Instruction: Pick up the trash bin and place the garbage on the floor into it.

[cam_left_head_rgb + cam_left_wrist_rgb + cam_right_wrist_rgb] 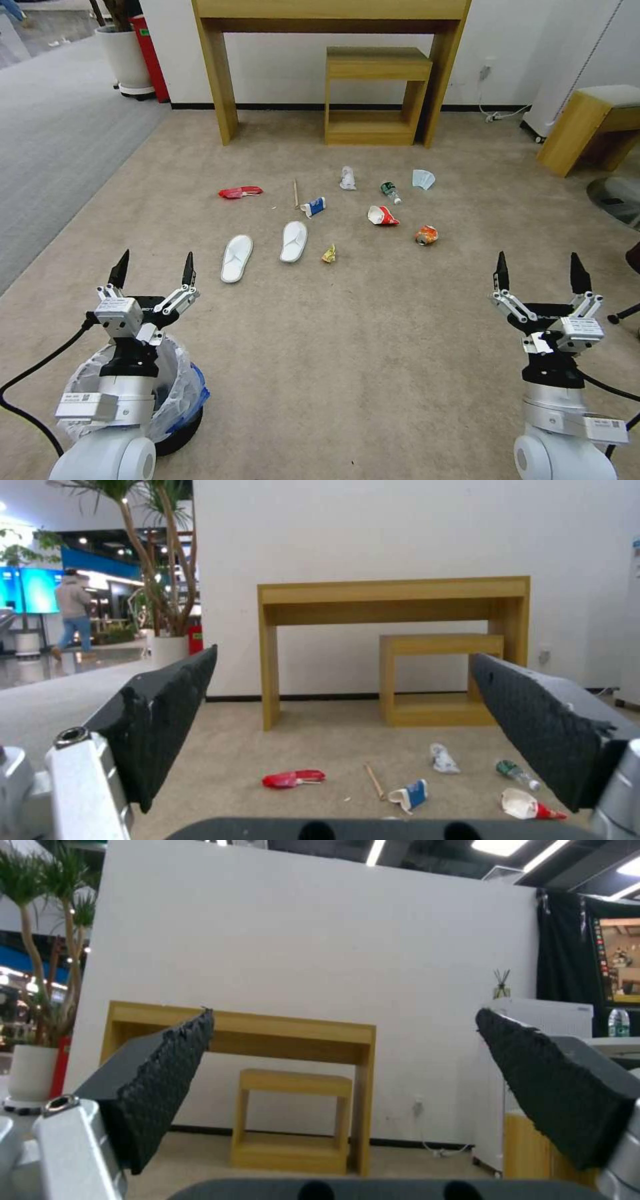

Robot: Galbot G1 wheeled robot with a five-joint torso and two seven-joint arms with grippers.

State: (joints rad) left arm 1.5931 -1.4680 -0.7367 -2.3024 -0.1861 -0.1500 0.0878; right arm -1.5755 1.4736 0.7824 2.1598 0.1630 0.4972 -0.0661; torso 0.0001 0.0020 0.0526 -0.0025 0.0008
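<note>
The trash bin [181, 395], black with a crinkled clear liner, stands on the beige floor [373, 333] at the near left, right under my left arm. My left gripper [156, 261] is open above and just beyond it. At the near right, my right gripper [537, 260] hangs open and holds nothing. The garbage lies ahead: two white slippers [237, 258] [294, 241], a red wrapper [240, 192], a stick [295, 193], a blue-white cup [313, 207], a red-white cup [382, 215], a bottle [391, 192], a mask [423, 178], an orange can [427, 234] and a white bag [347, 178].
A wooden desk [220, 80] with a low shelf unit [377, 93] under it stands against the far wall. A white plant pot [125, 57] sits far left beside grey ribbed carpet [53, 147]. A wooden bench [587, 127] is at the right. Open carpet lies between my arms.
</note>
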